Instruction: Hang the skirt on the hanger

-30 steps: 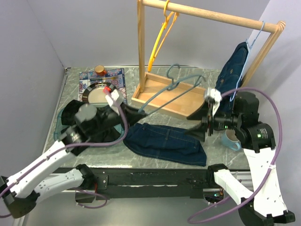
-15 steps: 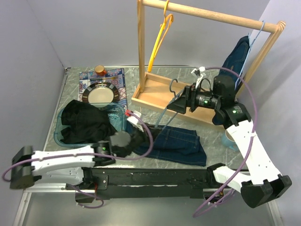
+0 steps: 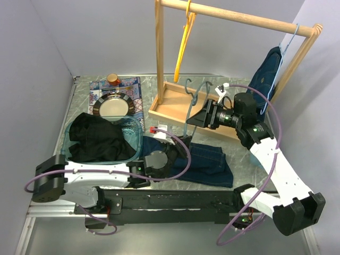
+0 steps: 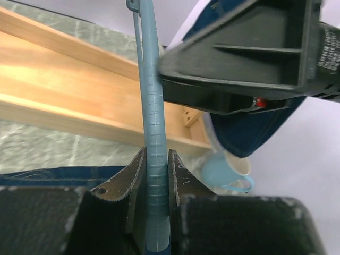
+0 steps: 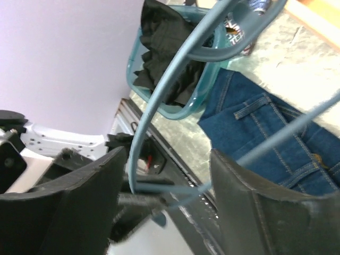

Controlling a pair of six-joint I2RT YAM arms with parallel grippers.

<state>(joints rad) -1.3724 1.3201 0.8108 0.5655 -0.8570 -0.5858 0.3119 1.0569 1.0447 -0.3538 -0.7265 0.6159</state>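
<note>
Now, left gripper [image 4: 155, 178]: I pinch the hanger [image 4: 150, 106] above the skirt [image 3: 207, 160], steadying it.
Right gripper [image 5: 166, 159]: spread around the hanger, ready to take it.

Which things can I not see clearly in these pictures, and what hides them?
Top view: the left arm covers one end of the skirt.
Left wrist view: the top edge cuts off the hook of the hanger.
Right wrist view: whether the right claw touches the hanger is unclear.
</note>
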